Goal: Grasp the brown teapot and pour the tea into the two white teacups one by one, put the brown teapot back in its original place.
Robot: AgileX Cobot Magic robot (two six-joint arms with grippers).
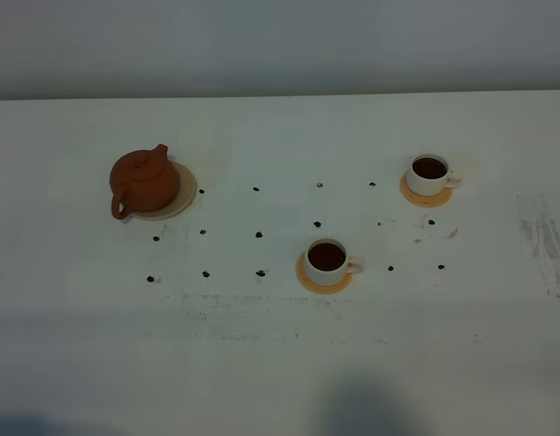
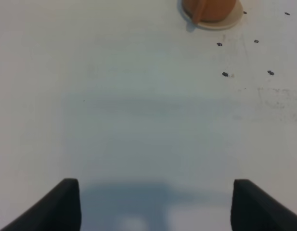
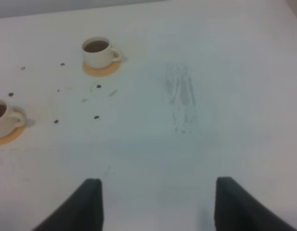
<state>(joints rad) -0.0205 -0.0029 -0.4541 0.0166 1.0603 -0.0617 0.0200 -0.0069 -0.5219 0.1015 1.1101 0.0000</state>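
Both grippers sit nearest, over bare table: left gripper [image 2: 155,204] with jaws spread wide and empty, right gripper [image 3: 158,204] likewise parted, holding nothing.

Near teacup [image 1: 328,262] on its orange coaster [image 1: 304,279], dark tea [image 1: 327,256] inside, handle to the right. Far teacup [image 1: 429,174], also on a coaster, also filled.

Brown teapot [image 1: 144,180] stands upright on the cream plate [image 1: 185,194], well apart from both cups. Long axis runs handle to spout: handle toward the near-left, spout toward the far-right.

Judgement: both pours done, teapot back in place; task looks essentially complete, arms clear.
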